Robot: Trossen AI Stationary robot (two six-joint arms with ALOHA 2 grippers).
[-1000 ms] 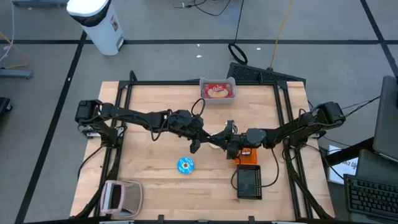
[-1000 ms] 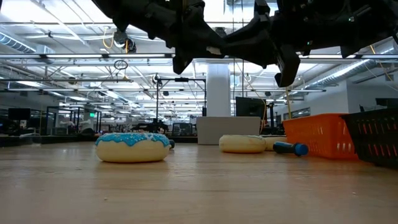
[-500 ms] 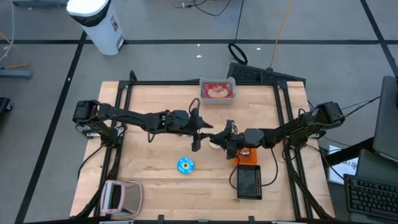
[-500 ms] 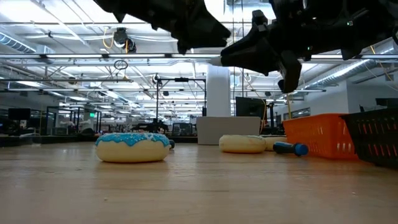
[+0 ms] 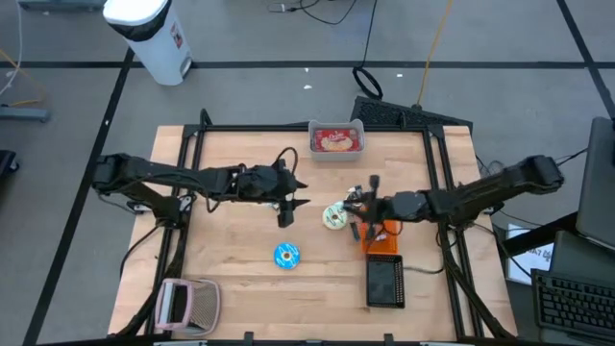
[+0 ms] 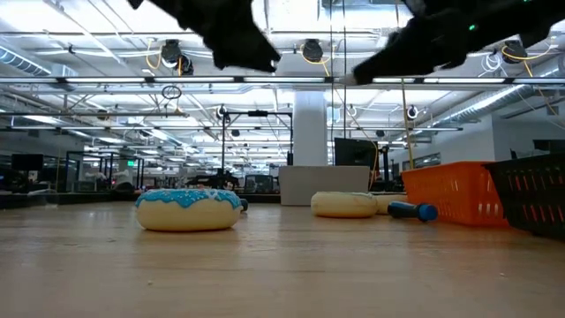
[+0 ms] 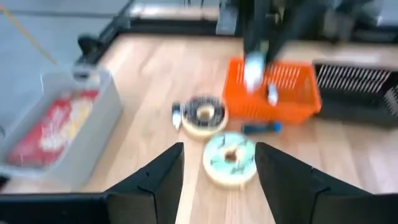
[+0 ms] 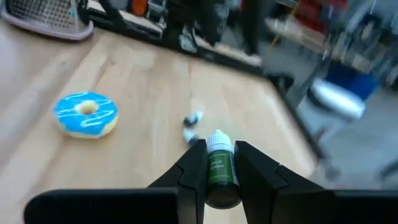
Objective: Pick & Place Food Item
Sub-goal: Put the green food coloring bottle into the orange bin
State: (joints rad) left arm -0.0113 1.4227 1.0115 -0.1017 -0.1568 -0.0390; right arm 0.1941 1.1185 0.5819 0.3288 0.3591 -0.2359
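Left gripper (image 5: pixel 291 208) hangs above the wooden table (image 5: pixel 231 245) left of centre, fingers (image 7: pixel 152 180) parted with nothing between them. Right gripper (image 5: pixel 363 213) sits right of centre above the orange wire basket (image 5: pixel 382 238), clamped on a small bottle with a white cap and green label (image 8: pixel 219 167).

Between the grippers lies a pale-frosted ring doughnut (image 5: pixel 334 217), flat on the table; a second, dark-topped ring (image 7: pixel 203 115) appears to touch it, though that view is blurred. A blue-iced doughnut (image 5: pixel 286 256) lies nearer, well apart. A grey tray of red-packaged food (image 5: pixel 336 139) stands at the far edge.
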